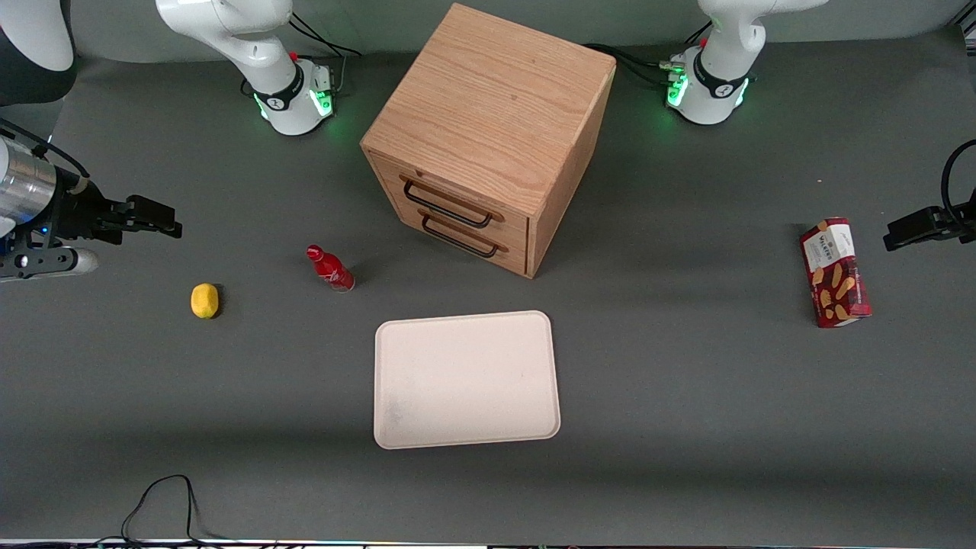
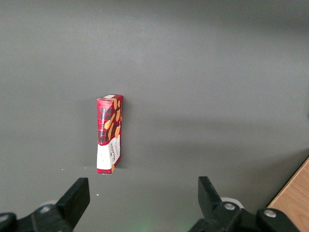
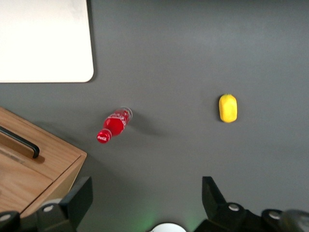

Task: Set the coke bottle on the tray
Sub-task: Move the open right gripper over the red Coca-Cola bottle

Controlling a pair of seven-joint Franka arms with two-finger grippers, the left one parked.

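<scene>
Hovering high at the working arm's end of the desk (image 1: 686,427), the hand (image 1: 164,219) holds nothing, its fingers (image 3: 77,200) spread wide.

Below and off to the side of the hand, a yellow lemon (image 1: 204,300) lies on the desk, and the coke bottle (image 1: 330,268) stands upright between the lemon and the wooden drawer cabinet (image 1: 488,137), apart from both. The bottle's red cap (image 3: 103,137) is on. The tray (image 1: 467,378) lies flat, nearer the front camera than the bottle and the cabinet, with only a faint grey smudge in it. Both cabinet drawers are shut, their dark handles (image 1: 450,206) facing the tray. A red biscuit box (image 1: 835,272) lies toward the parked arm's end.
</scene>
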